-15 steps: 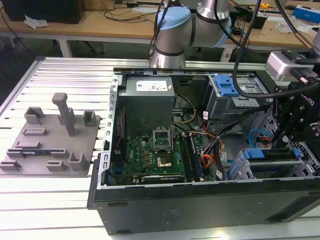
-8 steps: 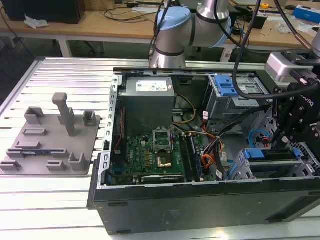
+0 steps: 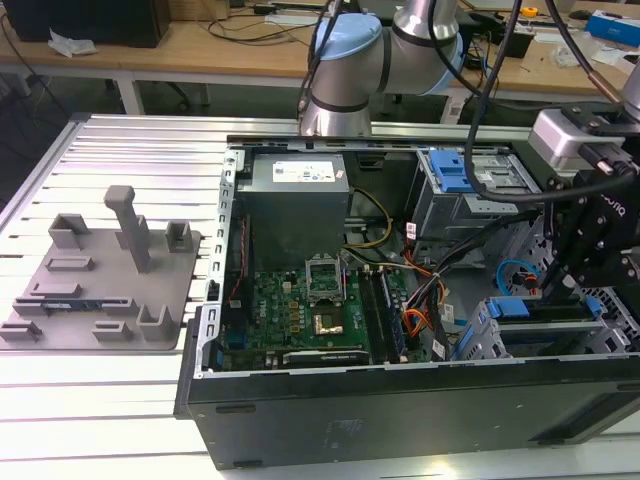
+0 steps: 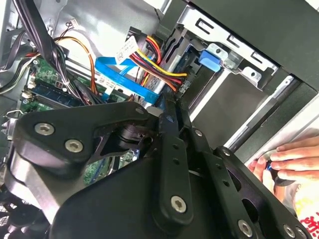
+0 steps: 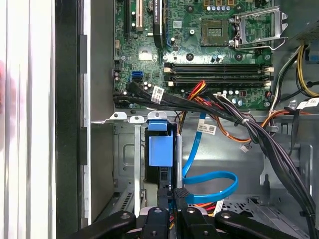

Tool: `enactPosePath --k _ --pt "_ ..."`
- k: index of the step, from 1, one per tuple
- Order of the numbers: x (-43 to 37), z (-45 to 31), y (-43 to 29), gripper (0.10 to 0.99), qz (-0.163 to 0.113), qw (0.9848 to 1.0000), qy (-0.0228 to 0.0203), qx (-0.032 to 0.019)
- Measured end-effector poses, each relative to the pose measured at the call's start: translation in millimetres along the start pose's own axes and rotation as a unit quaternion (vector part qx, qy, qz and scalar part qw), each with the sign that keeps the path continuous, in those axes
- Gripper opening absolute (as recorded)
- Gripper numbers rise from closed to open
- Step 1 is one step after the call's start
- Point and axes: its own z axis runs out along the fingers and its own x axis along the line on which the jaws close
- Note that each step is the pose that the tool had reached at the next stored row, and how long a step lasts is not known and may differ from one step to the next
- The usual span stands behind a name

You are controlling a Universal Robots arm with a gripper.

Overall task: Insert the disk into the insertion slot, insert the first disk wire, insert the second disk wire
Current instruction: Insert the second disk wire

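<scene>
The disk sits inside the insertion slot (image 3: 600, 345), a grey metal cage in the open case on the exterior view's right. Its blue carrier (image 3: 520, 308) shows at the bay mouth. In the first wrist view the carrier's blue tab (image 5: 160, 147) stands between the cage rails (image 5: 137, 164); in the second wrist view the tab (image 4: 210, 57) juts from the cage (image 4: 239, 50). My black gripper (image 3: 556, 292) hangs just over that bay. Its fingertips (image 5: 163, 196) are closed together on the end of a looping blue flat wire (image 5: 212, 183), (image 4: 117, 74). A red, yellow and black wire bundle (image 4: 159, 69) lies beside it.
A grey power supply (image 3: 295, 195) and the green motherboard (image 3: 300, 310) fill the case's left part. A second cage with a blue latch (image 3: 455, 180) stands at the back. Black cable bundles (image 5: 259, 134) cross above the bay. A grey fixture plate (image 3: 100, 280) lies outside. A person's hand (image 4: 291, 159) rests beyond the case wall.
</scene>
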Motion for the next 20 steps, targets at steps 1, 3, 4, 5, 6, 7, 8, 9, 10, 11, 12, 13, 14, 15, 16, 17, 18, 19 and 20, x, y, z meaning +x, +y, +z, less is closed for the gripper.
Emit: enactPosePath --k 1,3,4,5,6,7,8,9,10,11,12,13,14,15,16,17,18,19,20 --pt "-0.1 0.7 -0.1 0.161 0.000 1.0000 0.0000 0.0000" --pt "-0.1 1.6 -0.2 0.161 0.000 1.0000 0.0001 0.0000" --pt "-0.1 2.1 -0.3 0.161 0.000 1.0000 0.0000 0.0000" --pt "-0.2 2.5 -0.3 0.161 0.000 1.0000 0.0000 0.0000" --pt "-0.2 3.3 -0.3 0.161 0.000 1.0000 0.0001 0.0000" --pt "-0.3 3.8 -0.4 0.161 0.000 1.0000 0.0001 0.0000" --pt "-0.3 4.8 -0.4 0.161 0.000 1.0000 0.0000 0.0001" --pt "-0.4 6.4 -0.4 0.161 0.000 1.0000 0.0002 0.0000" --pt "-0.5 7.9 -0.4 0.161 -0.001 1.0000 0.0004 0.0000" --pt "-0.1 10.6 0.0 0.161 -0.001 1.0000 0.0007 0.0001" --pt "0.3 12.7 0.7 0.161 -0.001 1.0000 0.0005 0.0002" --pt "0.4 13.1 1.7 0.173 -0.002 1.0000 -0.0005 0.0001" --pt "1.0 5.3 1.9 0.235 -0.002 1.0000 -0.0008 0.0001" --pt "1.5 -3.3 2.0 0.235 -0.002 1.0000 0.0000 0.0001" --pt "1.9 -7.7 2.0 0.235 -0.002 1.0000 -0.0002 0.0001" --pt "2.2 -12.0 2.1 0.235 -0.001 1.0000 -0.0001 0.0001" --pt "2.5 -16.8 2.1 0.235 -0.001 1.0000 0.0000 0.0002" --pt "3.2 -27.1 2.2 0.235 -0.002 1.0000 0.0000 0.0002" --pt "3.7 -34.6 2.2 0.235 -0.001 1.0000 0.0000 0.0003"
